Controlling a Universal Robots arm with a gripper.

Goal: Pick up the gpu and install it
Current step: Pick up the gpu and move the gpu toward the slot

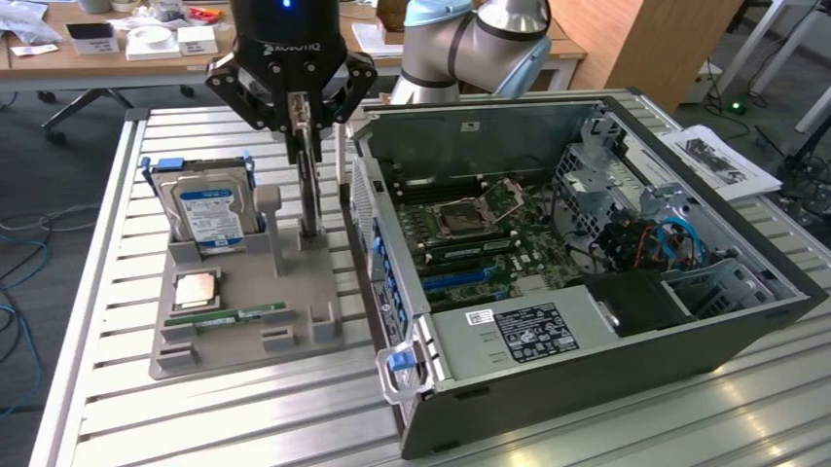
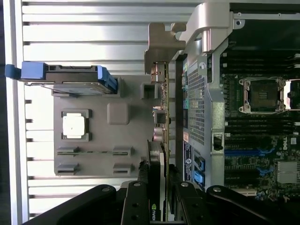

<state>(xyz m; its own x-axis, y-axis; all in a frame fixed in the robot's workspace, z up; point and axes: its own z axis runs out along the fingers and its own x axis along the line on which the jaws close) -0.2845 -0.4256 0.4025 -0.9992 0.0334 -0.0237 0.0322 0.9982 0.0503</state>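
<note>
**GPU gripped upright at the edge of the holder, beside the open case**

The gpu point(image 1: 309, 190) is seen edge-on in the exterior view, standing upright as a thin vertical strip directly under the jaws. The jaws are closed narrowly on its upper part, one black finger point(image 2: 135, 201) pressed against each face. In the wrist view the card point(image 2: 162, 117) runs straight out from between the fingers. Its black cooler block is clamped in the grip, its green board edge is exposed beyond, and its silver end bracket point(image 2: 161, 47) sits at the far end.

The lower end of the card is met by the grey holder point(image 1: 221, 341) on the side nearest the computer case point(image 1: 675, 341). It appears to be seated in a slot there, though whether it has lifted clear cannot be told. The case lies open on the slatted tabletop point(image 1: 195, 428), just to the exterior view's right of the card, with the motherboard point(image 1: 481, 233) exposed inside.

A hard drive point(image 1: 208, 214) with a blue label is held upright in the holder on the exterior view's left of the card. A square processor chip point(image 1: 195, 289) laid flat and a narrow green memory stick point(image 1: 240, 316) standing on its long edge are nearer the camera. All three are well apart from the jaws.
</note>
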